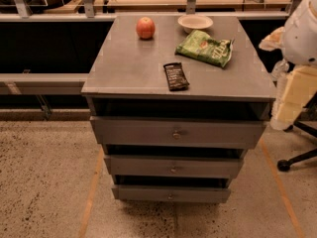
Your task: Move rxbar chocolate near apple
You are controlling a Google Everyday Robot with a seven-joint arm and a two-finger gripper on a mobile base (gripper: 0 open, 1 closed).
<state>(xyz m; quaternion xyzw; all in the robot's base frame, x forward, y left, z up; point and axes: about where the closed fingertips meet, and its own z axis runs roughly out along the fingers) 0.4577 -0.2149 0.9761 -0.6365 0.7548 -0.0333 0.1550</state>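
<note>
The rxbar chocolate, a flat dark bar, lies on the grey cabinet top near its front edge, a little right of the middle. The apple, round and red-orange, stands at the back left of the top, well apart from the bar. My gripper is in view. Its pale fingers and my white wrist show at the right edge, beside the cabinet and clear of both things.
A green chip bag lies right of the bar, and a shallow white bowl stands behind it. The cabinet has three drawers. A railing and a wooden bench run behind. A chair base stands at the right on the floor.
</note>
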